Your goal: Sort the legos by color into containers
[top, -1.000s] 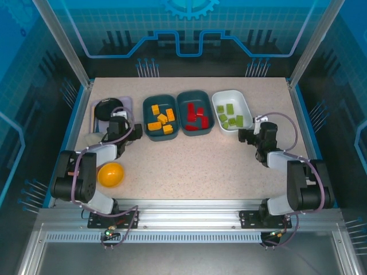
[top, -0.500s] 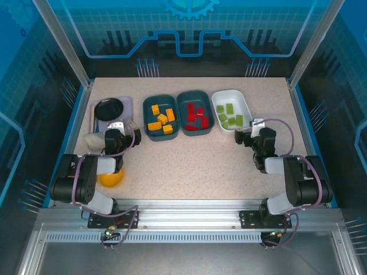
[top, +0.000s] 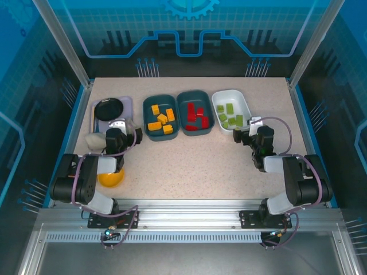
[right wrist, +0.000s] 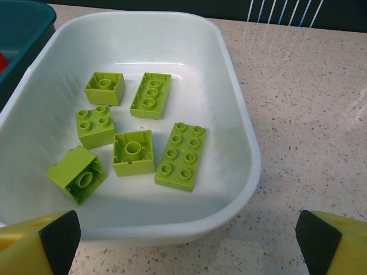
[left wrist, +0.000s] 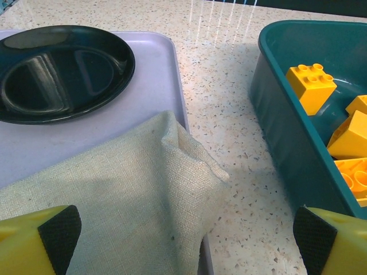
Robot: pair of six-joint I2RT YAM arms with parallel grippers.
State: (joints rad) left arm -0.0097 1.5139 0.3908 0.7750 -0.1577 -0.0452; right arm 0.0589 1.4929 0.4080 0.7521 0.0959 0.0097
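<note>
Three bins stand in a row at the back. The left teal bin [top: 145, 116] [left wrist: 287, 134] holds orange-yellow legos [top: 160, 118] [left wrist: 311, 86]. Red legos [top: 196, 117] lie in the middle teal bin [top: 186, 98]. The white bin [top: 231, 91] [right wrist: 248, 172] contains several light green legos [top: 230, 117] [right wrist: 180, 156]. My left gripper [top: 118, 129] [left wrist: 183, 255] hovers open and empty over a beige cloth, left of the orange bin. In front of the white bin's near rim my right gripper [top: 243, 136] [right wrist: 183, 255] is open, nothing between its fingers.
A black round plate [top: 108, 107] [left wrist: 63, 71] sits on a grey tray [top: 127, 103] [left wrist: 157, 86] at the back left. The beige cloth [top: 93, 140] [left wrist: 114, 200] drapes over the tray's near edge. A yellow bowl [top: 109, 179] lies under the left arm.
The left arm has stayed near the tray. The right gripper has shifted slightly left and nearer the white bin. No lego has moved.
</note>
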